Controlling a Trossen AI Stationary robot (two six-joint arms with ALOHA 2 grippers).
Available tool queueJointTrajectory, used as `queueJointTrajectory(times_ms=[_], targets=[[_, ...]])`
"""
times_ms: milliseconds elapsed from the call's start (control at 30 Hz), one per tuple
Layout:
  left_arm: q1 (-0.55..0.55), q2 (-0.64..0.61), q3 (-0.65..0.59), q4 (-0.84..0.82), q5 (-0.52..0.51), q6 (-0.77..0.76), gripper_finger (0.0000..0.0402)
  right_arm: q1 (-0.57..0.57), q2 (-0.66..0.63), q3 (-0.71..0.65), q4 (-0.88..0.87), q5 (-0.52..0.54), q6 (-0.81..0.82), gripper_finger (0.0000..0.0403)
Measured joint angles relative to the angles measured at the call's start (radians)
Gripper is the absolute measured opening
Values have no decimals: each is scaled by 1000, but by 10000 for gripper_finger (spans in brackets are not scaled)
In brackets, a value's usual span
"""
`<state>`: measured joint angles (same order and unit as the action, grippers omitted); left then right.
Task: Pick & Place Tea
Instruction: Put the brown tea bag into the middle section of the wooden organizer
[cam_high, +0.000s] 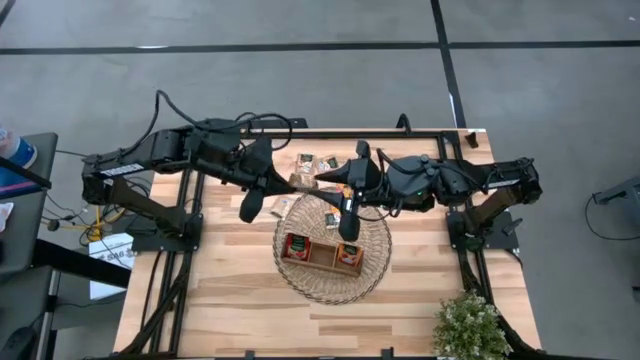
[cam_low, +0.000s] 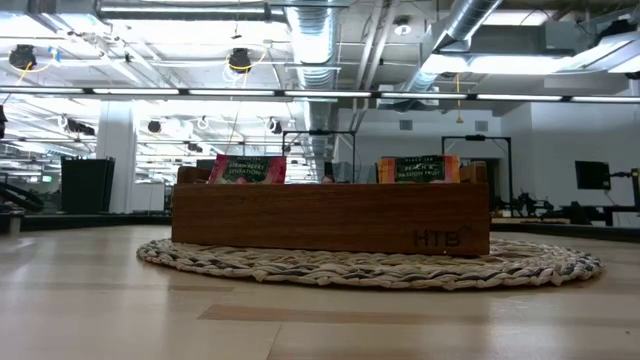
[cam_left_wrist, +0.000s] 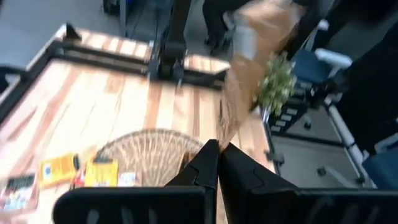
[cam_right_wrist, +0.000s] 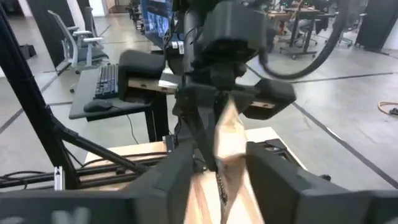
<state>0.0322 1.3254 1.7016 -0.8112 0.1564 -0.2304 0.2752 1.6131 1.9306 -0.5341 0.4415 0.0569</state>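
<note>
A tan tea sachet hangs in the air over the table's far middle, between my two grippers. My left gripper is shut on it. My right gripper faces the left one and is open, with one finger on each side of the sachet. A brown wooden tray rests on a round wicker basket. In the tray stand a red sachet and an orange one. Several more sachets lie loose on the table by the basket's far edge. My left gripper pinches one end of the tan sachet between its two fingertips. It comes from the table's left, slanting a little downward. The sachet sticks out past the fingertips toward my right gripper, clear of the table and the basket.
A small potted plant stands at the table's near right corner. Loose sachets lie on the wood beside the basket. Both arms' frames run along the table's left and right edges. Bare wood shows at the near left.
</note>
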Motion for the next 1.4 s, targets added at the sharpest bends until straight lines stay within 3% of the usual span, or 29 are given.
queueJointTrajectory(times_ms=[267, 633, 1033, 1400], targets=[[0, -7, 0, -233, 0, 17, 0, 21, -32, 0, -62, 2, 48, 237], [0, -4, 0, -401, 87, -11, 0, 23, 13, 0, -74, -42, 80, 249], [-1, 2, 0, -391, 101, -26, 0, -154, 111, 0, 19, -449, 182, 249], [-1, 3, 0, -385, 99, 4, 0, -220, 196, 0, 105, -631, 224, 249]])
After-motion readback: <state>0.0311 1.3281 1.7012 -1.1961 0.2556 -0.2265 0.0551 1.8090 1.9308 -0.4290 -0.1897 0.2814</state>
